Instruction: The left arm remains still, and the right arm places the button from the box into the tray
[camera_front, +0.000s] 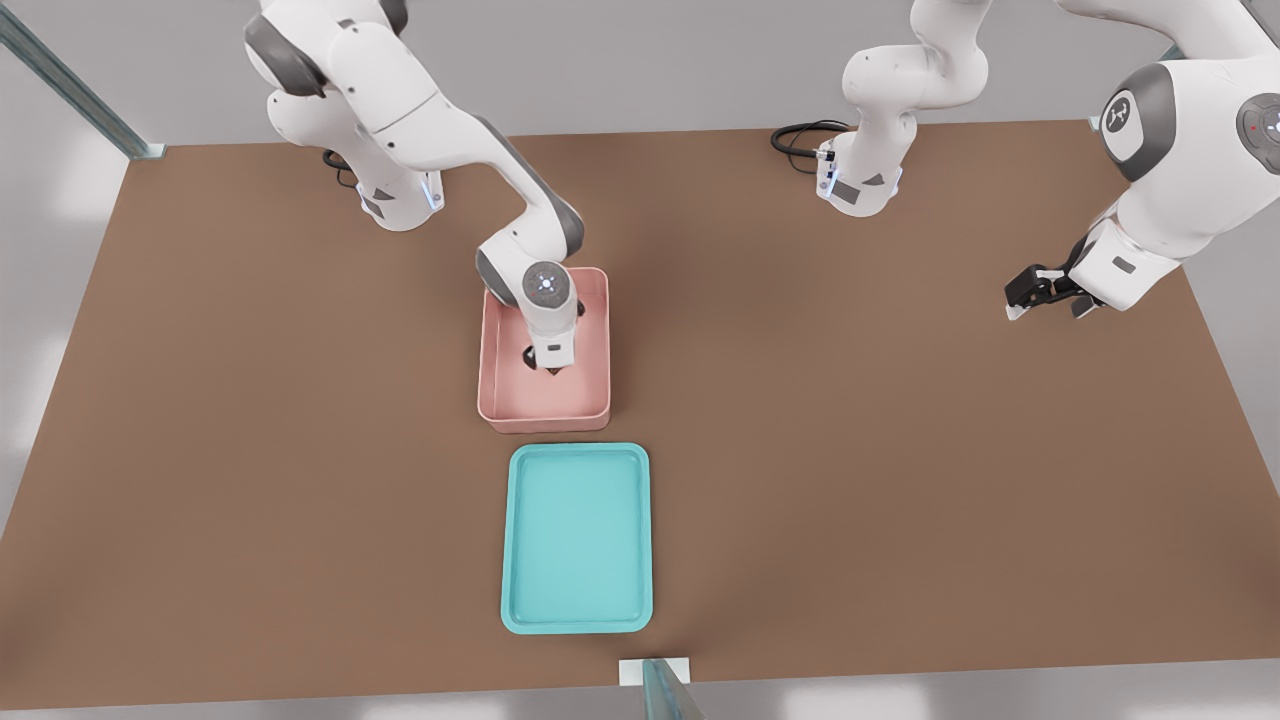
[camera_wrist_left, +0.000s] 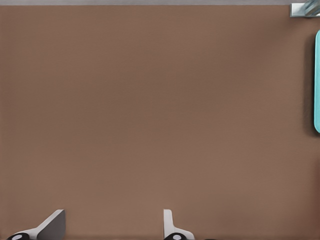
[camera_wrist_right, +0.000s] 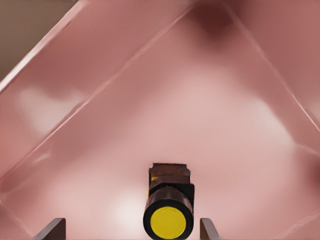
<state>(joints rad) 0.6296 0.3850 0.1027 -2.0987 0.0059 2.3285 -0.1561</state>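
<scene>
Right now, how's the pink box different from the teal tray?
The box is pale pink with tall walls; the tray is teal, shallow and low-rimmed. The box looks slightly smaller than the tray. The box holds the button, with the gripper lowered inside it, fingers open either side of the button; the tray has nothing in it. Both are rounded-corner rectangles resting flat on the brown table, one just behind the other.
</scene>
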